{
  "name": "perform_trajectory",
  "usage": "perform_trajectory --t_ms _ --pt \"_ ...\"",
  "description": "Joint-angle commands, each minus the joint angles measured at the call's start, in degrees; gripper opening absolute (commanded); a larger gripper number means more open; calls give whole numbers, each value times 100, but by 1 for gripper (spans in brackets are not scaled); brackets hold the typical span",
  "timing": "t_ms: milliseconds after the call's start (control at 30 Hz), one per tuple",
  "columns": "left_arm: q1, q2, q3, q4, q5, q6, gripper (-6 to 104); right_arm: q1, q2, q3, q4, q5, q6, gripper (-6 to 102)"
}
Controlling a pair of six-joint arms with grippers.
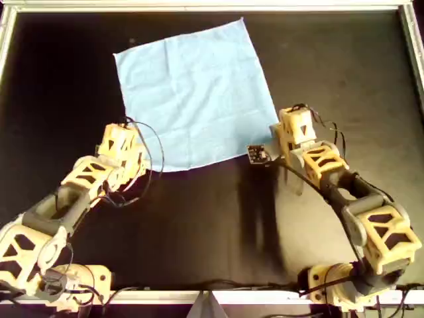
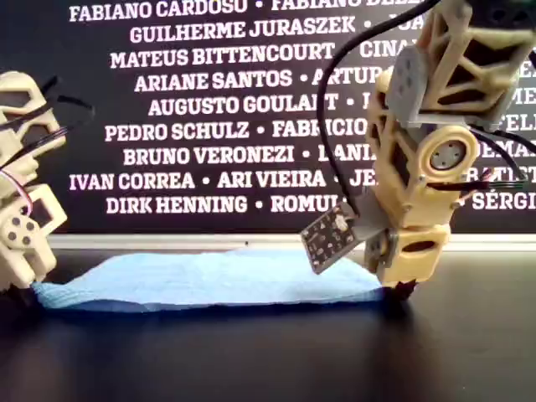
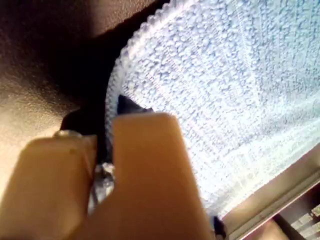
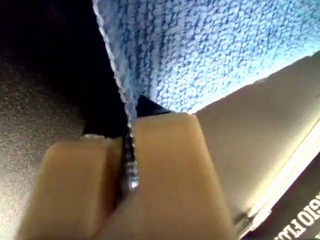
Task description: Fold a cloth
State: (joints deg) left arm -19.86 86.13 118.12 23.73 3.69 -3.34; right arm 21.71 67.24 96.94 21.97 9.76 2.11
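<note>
The light-blue cloth (image 1: pixel 199 93) lies flat and spread open on the black table, turned slightly in the overhead view. My first gripper (image 1: pixel 128 137) is at the cloth's lower left edge in the overhead view. In the first wrist view its jaws (image 3: pixel 107 150) are shut on the cloth's edge (image 3: pixel 225 90). My second gripper (image 1: pixel 281 129) is at the cloth's right corner. In the second wrist view it (image 4: pixel 127 150) is shut on that corner (image 4: pixel 200 50). In the exterior view the cloth (image 2: pixel 209 280) lies low between the first gripper (image 2: pixel 25 283) and the second gripper (image 2: pixel 400 289).
A metal frame rail (image 1: pixel 212 6) borders the black table (image 1: pixel 212 225). A small circuit board (image 1: pixel 257 154) sticks out from the second arm's wrist, also seen in the exterior view (image 2: pixel 328 239). A dark banner with white names (image 2: pixel 234 109) stands behind the table.
</note>
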Motion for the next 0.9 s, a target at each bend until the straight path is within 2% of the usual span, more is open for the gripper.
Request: perform_trajectory --t_ms 0,167,300,500,600,867 --pt "158 158 -18 26 9 26 0 44 237 -211 -229 79 35 -1" --pt "158 158 -9 35 9 44 -1 44 325 -70 -114 105 35 -1" --pt "176 167 -35 26 -97 44 -1 44 1011 483 -114 105 35 -1" --pt "589 167 -97 18 -97 53 0 53 2435 1600 -114 26 35 -1" --pt "686 167 -132 26 -97 62 0 62 2839 2092 -114 18 35 -1" --pt "668 167 -18 79 9 589 0 299 3410 3164 -114 18 44 -1"
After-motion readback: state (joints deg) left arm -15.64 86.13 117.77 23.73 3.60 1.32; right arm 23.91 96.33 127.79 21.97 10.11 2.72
